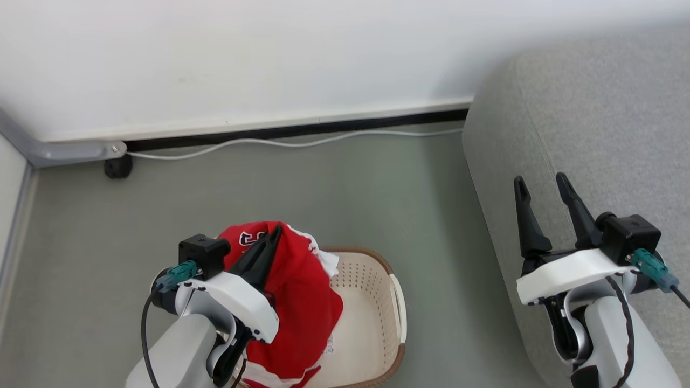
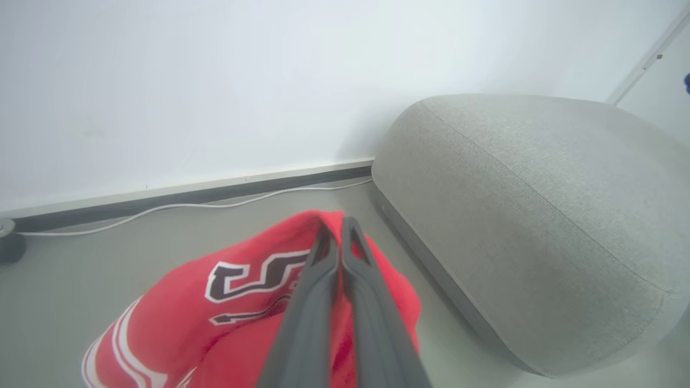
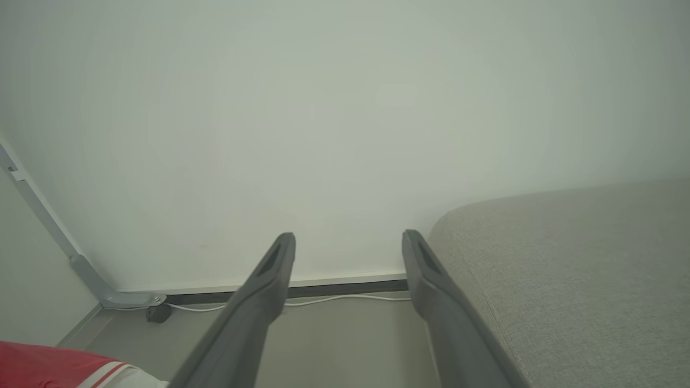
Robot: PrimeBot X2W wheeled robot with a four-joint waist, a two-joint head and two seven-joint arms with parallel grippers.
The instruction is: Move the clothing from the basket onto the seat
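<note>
A bright red garment [image 1: 302, 302] with white trim hangs from my left gripper [image 1: 276, 230], which is shut on its fabric above the cream basket [image 1: 377, 302]. In the left wrist view the red clothing [image 2: 226, 302] drapes under the closed fingers [image 2: 302, 312], black and white lettering showing. The grey seat [image 1: 593, 134] stands to the right, its side facing the basket. My right gripper [image 1: 542, 183] is open over the seat's near edge with nothing between its fingers; in the right wrist view those fingers [image 3: 259, 302] point at the wall, the seat [image 3: 582, 280] at right.
A white wall with a dark skirting [image 1: 302, 129] and a white cable [image 1: 269, 143] runs along the back. A grey metal bracket and a small black foot [image 1: 117, 166] sit at the left corner. Grey floor [image 1: 323, 188] lies between basket and wall.
</note>
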